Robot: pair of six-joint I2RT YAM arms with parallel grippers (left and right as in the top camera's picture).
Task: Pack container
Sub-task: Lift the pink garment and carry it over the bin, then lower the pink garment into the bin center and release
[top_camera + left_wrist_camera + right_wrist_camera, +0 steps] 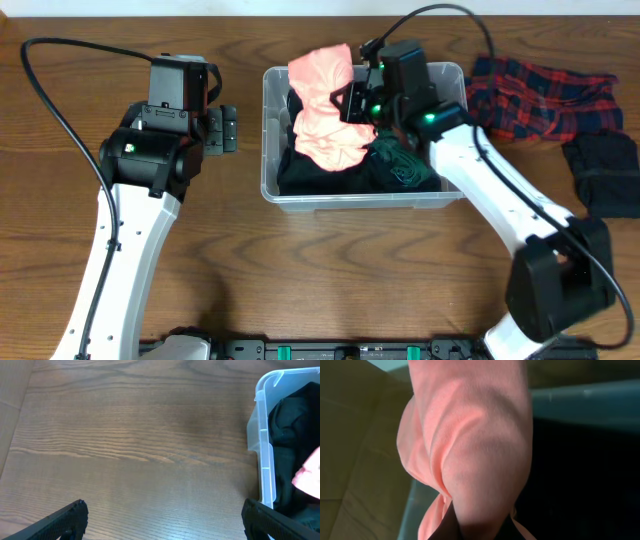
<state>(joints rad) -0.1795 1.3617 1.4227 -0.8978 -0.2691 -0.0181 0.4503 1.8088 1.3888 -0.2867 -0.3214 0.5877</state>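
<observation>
Overhead, one container point(272, 186) is sitting on the table point(240, 280), holding three cloths: black cloth point(310, 176), green cloth point(400, 165), pink cloth point(325, 115). The right gripper point(354, 102) is clamping the pink cloth; the left gripper point(222, 130) is hanging beside the container, jaws apart. Two more are lying outside: plaid cloth point(540, 95), dark cloth point(602, 175).

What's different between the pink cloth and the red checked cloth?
The pink cloth is plain salmon; the red checked cloth has dark blue and red squares. The pink cloth hangs over the container, pinched in the right gripper, while the red checked cloth lies outside it on the table, to the container's right, with no gripper on it. Both are soft, crumpled fabric.
</observation>
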